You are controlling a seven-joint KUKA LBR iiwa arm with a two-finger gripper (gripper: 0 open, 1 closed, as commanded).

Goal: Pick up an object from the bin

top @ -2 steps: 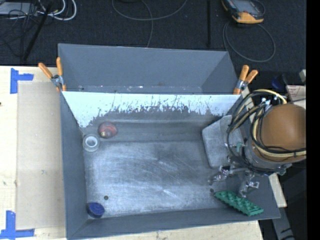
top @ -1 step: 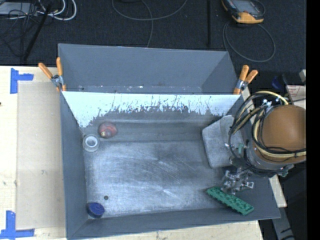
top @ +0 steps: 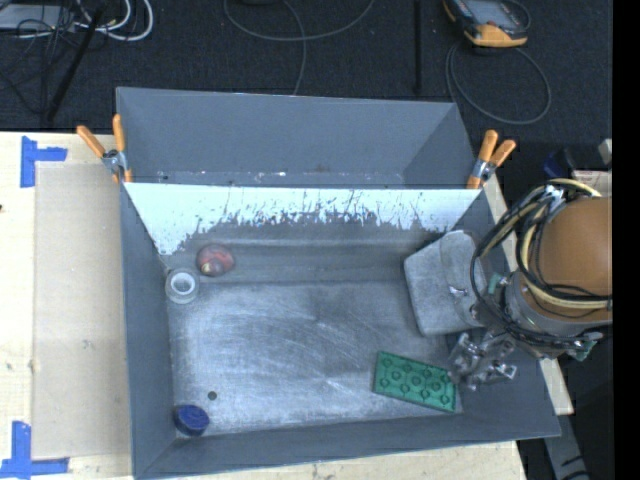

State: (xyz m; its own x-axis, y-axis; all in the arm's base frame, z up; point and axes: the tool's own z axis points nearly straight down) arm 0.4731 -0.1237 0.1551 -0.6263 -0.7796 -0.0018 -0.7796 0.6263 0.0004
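Green studded plate lay lower right in bin, gripper just beside its right end, open or closed unclear. Approach step; next likely needed centring over plate.

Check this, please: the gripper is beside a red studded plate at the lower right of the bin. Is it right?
No. The camera view shows that the studded plate is green, not red; the gripper is beside it at the lower right of the bin.

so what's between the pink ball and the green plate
Nothing: in the camera view the bin floor is bare between the pink ball and the green plate.
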